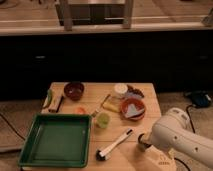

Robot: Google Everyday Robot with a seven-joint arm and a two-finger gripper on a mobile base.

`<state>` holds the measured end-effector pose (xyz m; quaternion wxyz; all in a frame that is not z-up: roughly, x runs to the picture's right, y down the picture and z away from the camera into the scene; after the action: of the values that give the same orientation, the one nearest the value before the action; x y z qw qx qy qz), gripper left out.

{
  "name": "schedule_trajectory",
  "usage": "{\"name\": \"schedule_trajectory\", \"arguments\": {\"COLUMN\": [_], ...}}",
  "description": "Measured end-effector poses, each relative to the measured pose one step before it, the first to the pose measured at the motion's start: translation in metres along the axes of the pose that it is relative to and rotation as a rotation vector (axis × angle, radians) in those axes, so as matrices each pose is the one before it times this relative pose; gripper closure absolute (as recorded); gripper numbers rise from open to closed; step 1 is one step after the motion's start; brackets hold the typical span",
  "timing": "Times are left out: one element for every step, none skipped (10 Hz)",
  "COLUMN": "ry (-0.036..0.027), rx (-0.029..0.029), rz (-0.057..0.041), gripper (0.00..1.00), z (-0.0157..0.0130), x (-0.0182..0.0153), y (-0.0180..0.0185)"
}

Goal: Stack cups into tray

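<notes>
Jutting from the white arm [176, 134] over the table [95, 94], the tool [144, 142] looks pale; I cannot tell its grip.

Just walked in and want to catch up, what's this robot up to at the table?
The robot's white arm reaches in from the right, its gripper low over the near right part of the table, beside a long-handled brush. Something dark sits at the gripper; whether it is a cup is unclear. The green tray at the near left has no cups in it, and the lime green cup stands on the table by the tray's far right corner, untouched.
</notes>
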<state>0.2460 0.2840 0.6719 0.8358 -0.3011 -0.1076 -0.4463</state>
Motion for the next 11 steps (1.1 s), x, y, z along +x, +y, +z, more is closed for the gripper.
{"name": "schedule_trajectory", "arguments": {"ry": [-0.002, -0.0054, -0.00473, -0.00515, -0.00407, -0.00049, -0.00271, -0.0044, -0.00314, -0.00586, -0.0045], "rx": [-0.00132, -0.00017, 0.00071, 0.00007, -0.00097, -0.0014, -0.00156, -0.00027, -0.00254, 0.00142, 0.0008], "rz": [-0.00144, -0.00362, -0.0034, -0.00462, -0.00351, -0.00456, -0.00552, -0.00354, -0.00386, -0.002, -0.00144], "gripper": [0.2, 0.2, 0.2, 0.2, 0.2, 0.2, 0.2, 0.2, 0.2, 0.2, 0.2], "z": [0.0019, 0.00292, 0.00226, 0.00196, 0.00191, 0.00131, 0.00251, 0.00249, 0.0026, 0.00255, 0.0023], "x": [0.00001, -0.00026, -0.00028, -0.00071, -0.00099, -0.00031, -0.00036, -0.00029, -0.00002, -0.00069, -0.00013], "y": [0.00004, -0.0005, -0.0004, -0.0012, -0.00103, -0.00124, -0.00181, -0.00177, -0.00087, -0.00205, -0.00231]}}
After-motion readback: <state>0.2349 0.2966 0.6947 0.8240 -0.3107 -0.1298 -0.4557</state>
